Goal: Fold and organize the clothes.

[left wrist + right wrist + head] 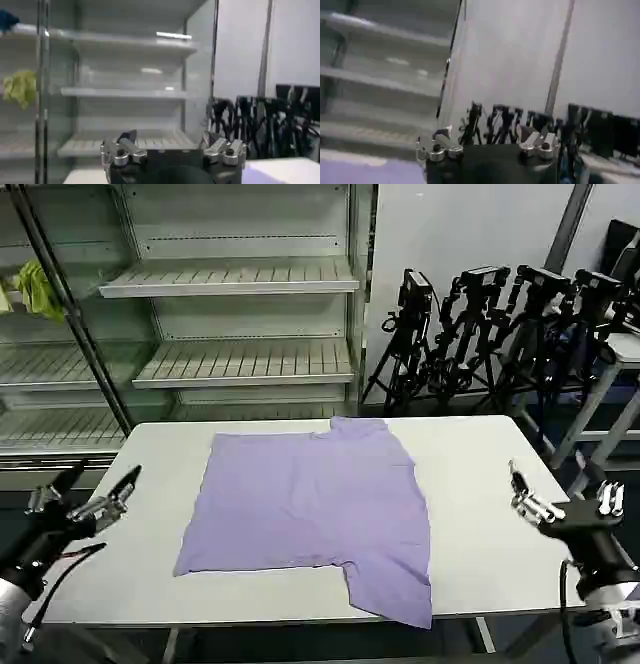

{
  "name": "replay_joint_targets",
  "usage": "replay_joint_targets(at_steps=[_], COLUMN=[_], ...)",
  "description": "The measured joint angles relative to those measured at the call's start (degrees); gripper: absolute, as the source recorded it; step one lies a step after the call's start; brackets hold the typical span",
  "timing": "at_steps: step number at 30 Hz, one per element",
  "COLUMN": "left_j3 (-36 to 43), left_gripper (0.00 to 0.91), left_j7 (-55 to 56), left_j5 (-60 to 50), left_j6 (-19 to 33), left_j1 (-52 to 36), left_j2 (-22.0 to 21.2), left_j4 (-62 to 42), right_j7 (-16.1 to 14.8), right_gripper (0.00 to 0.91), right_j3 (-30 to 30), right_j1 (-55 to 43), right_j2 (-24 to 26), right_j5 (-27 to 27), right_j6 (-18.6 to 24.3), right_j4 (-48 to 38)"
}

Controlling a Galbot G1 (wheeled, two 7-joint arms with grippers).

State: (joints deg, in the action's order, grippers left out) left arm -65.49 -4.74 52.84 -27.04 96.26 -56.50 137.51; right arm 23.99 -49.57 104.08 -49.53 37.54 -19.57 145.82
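Observation:
The clothes are one lavender T-shirt (pixel 315 504) lying spread out on the white table (pixel 470 474), plain side up. One sleeve points to the far edge and the other hangs toward the near right edge. My left gripper (pixel 105 476) hovers open off the table's near left corner, well clear of the shirt. My right gripper (pixel 560 486) hovers open over the table's near right edge, also apart from the shirt. In the left wrist view the left gripper (pixel 170 140) holds nothing. The right gripper (pixel 485 134) is likewise empty, with a strip of the shirt (pixel 360 172) to its left.
Empty metal shelving (pixel 230 279) stands behind the table, with a yellow-green cloth (pixel 38 289) on its far left shelf. A row of black tripods (pixel 500 334) stands at the back right. Bare tabletop lies on both sides of the shirt.

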Motion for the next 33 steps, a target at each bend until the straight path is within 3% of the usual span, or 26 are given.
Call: replay_joint_targets(at_steps=[11, 22, 33], left_j3=[5.9, 12.5, 17.8], left_gripper=[0.907, 0.907, 0.907], left_j7=[0.3, -0.6, -1.6], left_j5=[-0.9, -3.8, -6.9], left_j6=[-0.4, -0.3, -0.1], left_j1=[1.2, 0.1, -1.0], left_j2=[0.5, -1.1, -2.6], left_j4=[-3.4, -7.1, -10.6], right_j7=[3.1, 4.1, 4.7], right_gripper=[0.907, 0.907, 0.907], right_j3=[11.1, 22.0, 28.8], right_j1=[0.8, 0.3, -0.6], right_j2=[-1.3, -1.7, -1.6], right_j5=[2.1, 1.2, 0.0], right_j6=[-2.0, -2.2, -2.5], right_j4=[-2.6, -5.5, -6.1])
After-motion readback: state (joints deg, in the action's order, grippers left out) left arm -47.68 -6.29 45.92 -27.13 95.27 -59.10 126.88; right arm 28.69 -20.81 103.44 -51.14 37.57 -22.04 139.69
